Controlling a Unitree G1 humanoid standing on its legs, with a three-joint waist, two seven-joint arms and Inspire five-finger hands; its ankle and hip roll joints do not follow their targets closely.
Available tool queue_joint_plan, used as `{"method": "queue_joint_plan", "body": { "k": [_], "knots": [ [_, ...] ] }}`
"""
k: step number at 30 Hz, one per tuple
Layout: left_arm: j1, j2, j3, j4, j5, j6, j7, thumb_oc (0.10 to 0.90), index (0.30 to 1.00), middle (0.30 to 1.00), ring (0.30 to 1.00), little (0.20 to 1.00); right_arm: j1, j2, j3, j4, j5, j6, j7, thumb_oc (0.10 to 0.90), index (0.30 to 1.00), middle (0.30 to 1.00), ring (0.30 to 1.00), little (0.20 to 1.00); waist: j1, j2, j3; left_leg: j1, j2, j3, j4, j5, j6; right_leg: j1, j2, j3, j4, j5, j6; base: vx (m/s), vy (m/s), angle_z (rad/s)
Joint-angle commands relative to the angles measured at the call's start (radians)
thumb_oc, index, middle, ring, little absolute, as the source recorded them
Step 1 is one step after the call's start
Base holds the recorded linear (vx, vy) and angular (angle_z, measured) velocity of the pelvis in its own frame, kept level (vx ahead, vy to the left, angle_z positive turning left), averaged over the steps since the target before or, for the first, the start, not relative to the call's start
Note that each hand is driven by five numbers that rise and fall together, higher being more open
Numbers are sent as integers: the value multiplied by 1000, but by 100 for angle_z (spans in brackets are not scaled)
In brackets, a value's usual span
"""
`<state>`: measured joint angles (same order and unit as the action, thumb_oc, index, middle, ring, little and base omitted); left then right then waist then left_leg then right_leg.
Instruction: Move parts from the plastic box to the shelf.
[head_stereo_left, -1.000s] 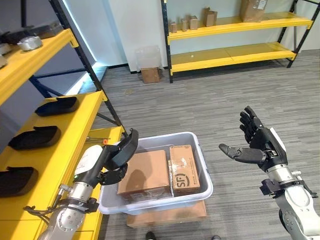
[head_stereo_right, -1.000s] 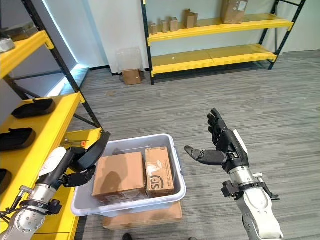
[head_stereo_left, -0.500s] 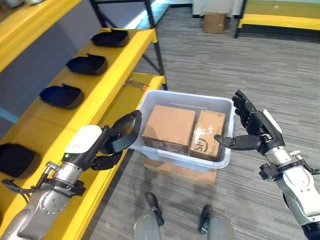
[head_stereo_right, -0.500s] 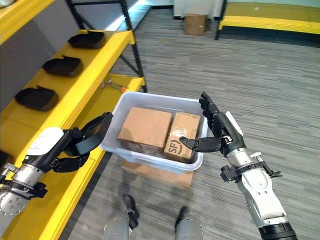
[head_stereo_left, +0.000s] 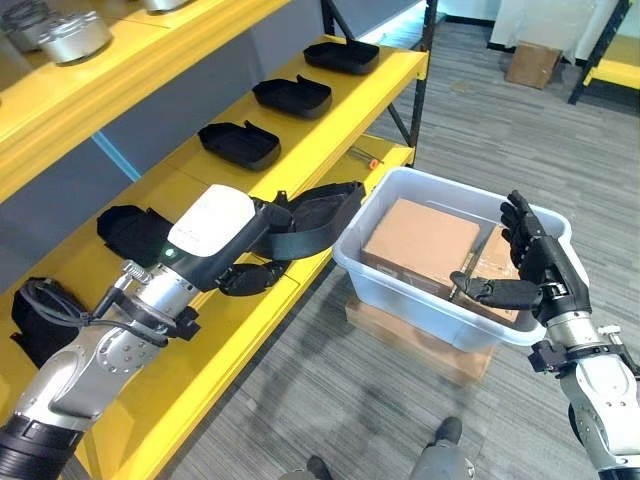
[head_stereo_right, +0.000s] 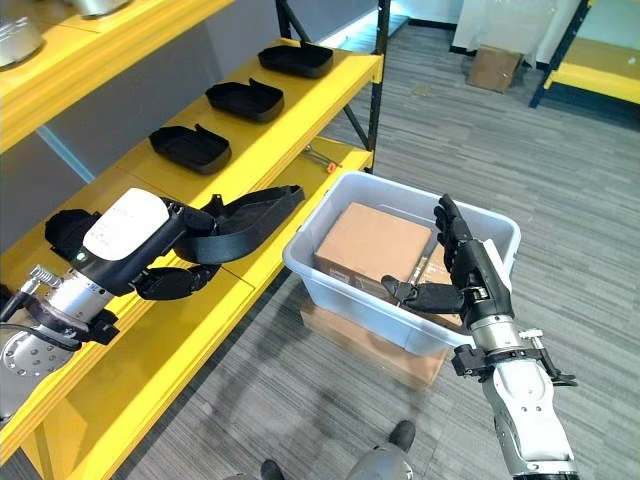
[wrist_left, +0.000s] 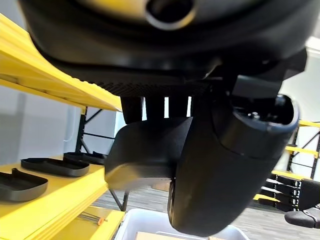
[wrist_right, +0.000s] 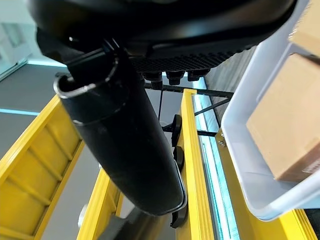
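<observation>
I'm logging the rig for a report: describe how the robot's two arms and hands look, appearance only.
Both arms are silver-grey with dark metal collars at the wrists. The left hand is dark, with a glossy white cover on its back and a small green light near the wrist; a bundle of black cable loops beside that forearm. The right hand is also dark, with slim segmented fingers and a pale strip along its back.

The yellow shelf carries black moulded parts in a row along its board.
</observation>
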<state>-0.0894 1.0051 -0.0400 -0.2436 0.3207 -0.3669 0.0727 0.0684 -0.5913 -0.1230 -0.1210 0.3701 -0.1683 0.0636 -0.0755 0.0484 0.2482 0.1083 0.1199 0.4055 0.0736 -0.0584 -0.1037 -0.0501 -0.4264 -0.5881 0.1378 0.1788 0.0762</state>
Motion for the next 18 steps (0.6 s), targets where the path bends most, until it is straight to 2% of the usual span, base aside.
{"method": "queue_joint_plan", "body": {
  "k": [1, 5, 10, 12, 15, 16, 17, 18],
  "knots": [
    [-62, 22, 155, -114, -43, -42, 88, 400, 300, 300, 300, 300, -68, -30, -19, -94, -7, -100, -10, 900, 1000, 1000, 1000, 1000, -24, -29, -120, 54, 54, -14, -50, -41, -17, 42, -4, 0, 9, -55, 138, 8, 71, 12],
    [-37, 42, 184, -124, -27, -44, 93, 400, 300, 300, 300, 300, -71, -19, 0, -82, -11, -97, -6, 900, 1000, 1000, 1000, 1000, -16, -48, -148, 61, 28, -23, -59, -56, -1, 49, -21, -2, -2, -31, 154, 16, 81, 0],
    [-3, 44, 227, -136, -35, -43, 95, 400, 300, 300, 300, 300, -79, -3, 18, -77, -10, -94, -2, 900, 1000, 1000, 1000, 1000, -1, -74, -167, 31, 0, -45, 2, -98, 23, 64, -56, 0, -6, 3, 167, 23, 111, 3],
    [3, 49, 230, -136, -41, -42, 91, 400, 300, 300, 300, 300, -79, 5, 25, -80, -7, -93, -1, 900, 1000, 1000, 1000, 1000, 8, -84, -166, 6, -23, -65, 48, -124, 43, 77, -80, 2, -3, 27, 172, 30, 178, 16],
    [7, 63, 224, -133, -32, -39, 86, 400, 300, 300, 300, 300, -70, 12, 28, -80, -14, -92, -3, 900, 1000, 1000, 1000, 1000, 9, -89, -169, 0, -55, -83, 53, -136, 66, 94, -107, -5, 1, 51, 176, 39, 193, 28],
    [12, 79, 222, -126, -22, -34, 83, 400, 300, 300, 300, 300, -61, 16, 28, -80, -25, -88, -5, 900, 1000, 1000, 1000, 1000, 1, -86, -166, 2, -78, -102, 40, -137, 85, 90, -127, 23, 41, 57, 174, 50, 223, 39],
    [15, 87, 219, -119, -21, -34, 81, 400, 300, 300, 300, 300, -51, 19, 23, -79, -30, -86, -5, 900, 1000, 1000, 1000, 1000, -15, -83, -161, 8, -88, -120, 28, -137, 95, 76, -130, 79, 70, 53, 170, 87, 278, 45],
    [17, 92, 216, -113, -22, -36, 79, 400, 300, 300, 300, 300, -42, 22, 19, -77, -31, -84, -5, 900, 1000, 1000, 1000, 1000, -30, -83, -156, 22, -99, -134, 12, -137, 103, 47, -123, 167, 95, 54, 168, 24, 177, 88]
  ]
}}
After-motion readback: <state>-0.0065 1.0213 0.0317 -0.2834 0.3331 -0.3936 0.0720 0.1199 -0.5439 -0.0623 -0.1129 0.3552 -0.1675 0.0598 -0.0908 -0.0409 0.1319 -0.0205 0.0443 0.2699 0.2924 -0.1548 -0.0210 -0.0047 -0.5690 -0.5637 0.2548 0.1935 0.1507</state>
